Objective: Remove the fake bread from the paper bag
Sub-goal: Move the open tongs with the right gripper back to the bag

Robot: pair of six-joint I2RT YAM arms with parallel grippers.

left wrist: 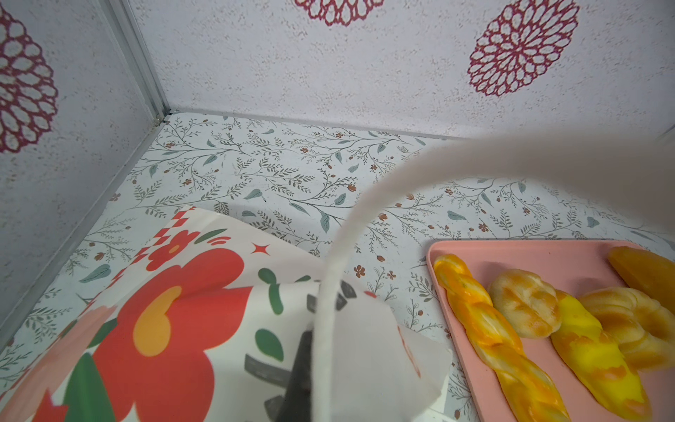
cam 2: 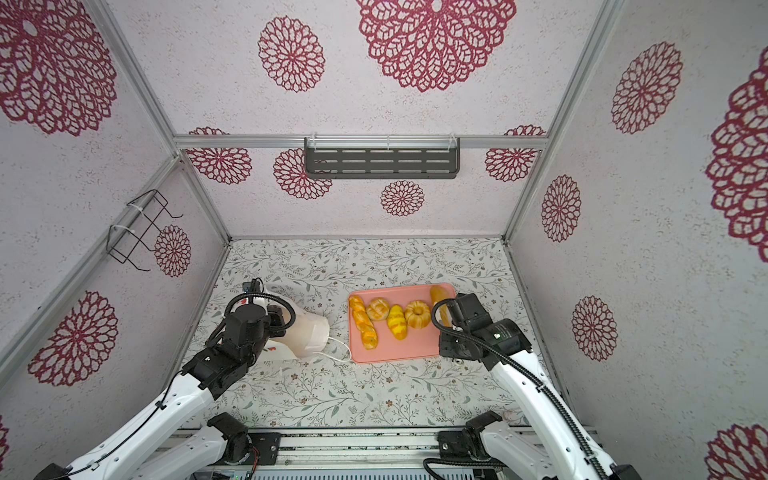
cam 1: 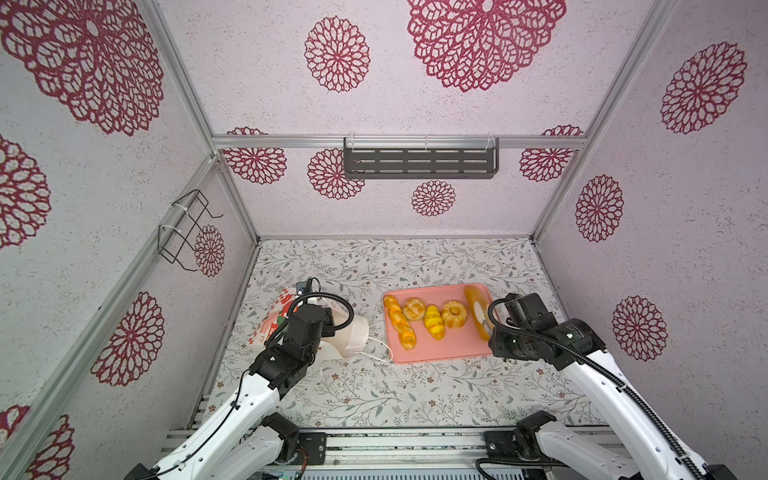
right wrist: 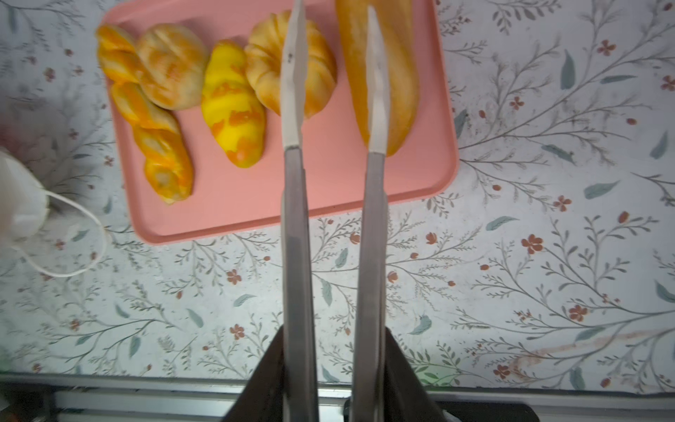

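We found the paper bag [cam 1: 353, 336] on its side at the left of the flowered desk [cam 1: 374, 399], long axis crosswise, mouth toward the pink tray [cam 1: 449, 353], where the fake bread [cam 1: 432, 322] lay, its longer pieces running front to back. The left tool [left wrist: 301, 369], half hidden by a blurred cord [left wrist: 365, 204], was clenched on the bag; the right tool [right wrist: 334, 44] hung released over the tray.

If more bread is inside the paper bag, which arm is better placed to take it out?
Right. The left tool is shut on the paper bag; the right tool is open and empty above the pink tray, which the bag's mouth faces.
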